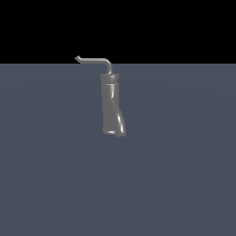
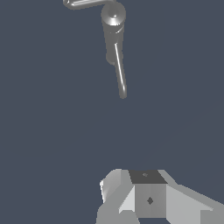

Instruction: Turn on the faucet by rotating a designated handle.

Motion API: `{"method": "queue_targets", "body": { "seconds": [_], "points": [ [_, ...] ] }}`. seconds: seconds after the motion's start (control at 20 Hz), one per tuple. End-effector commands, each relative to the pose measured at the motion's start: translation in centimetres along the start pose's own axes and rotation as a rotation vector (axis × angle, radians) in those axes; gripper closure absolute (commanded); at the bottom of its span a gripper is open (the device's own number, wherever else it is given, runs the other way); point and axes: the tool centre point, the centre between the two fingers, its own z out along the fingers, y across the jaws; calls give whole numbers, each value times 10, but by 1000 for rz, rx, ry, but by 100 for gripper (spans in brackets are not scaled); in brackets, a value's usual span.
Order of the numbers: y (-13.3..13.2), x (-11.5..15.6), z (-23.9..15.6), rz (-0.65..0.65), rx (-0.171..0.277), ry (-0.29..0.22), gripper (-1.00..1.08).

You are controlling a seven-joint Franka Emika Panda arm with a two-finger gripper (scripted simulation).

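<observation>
The faucet is a grey, slightly twisted upright column with a darker collar near its top. From that top the handle, a thin bent rod with a hooked tip, reaches toward the exterior view's left. In the wrist view I look down on the faucet from above and some way off. The handle runs off at the frame edge, and a second slim rod lies along the column. My gripper shows only in the wrist view, well short of the faucet. Its blocks sit together with no gap and nothing between them.
The faucet stands on a flat blue-grey floor under a black background. No other object shows in either view.
</observation>
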Motion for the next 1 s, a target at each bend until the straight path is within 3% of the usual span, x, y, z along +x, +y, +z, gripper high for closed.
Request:
{"method": "queue_targets", "body": {
  "seconds": [0.0,0.95],
  "points": [
    [0,0,0,0,0,0,108],
    [-12,14,2,21,14,-28,108]
  ]
}}
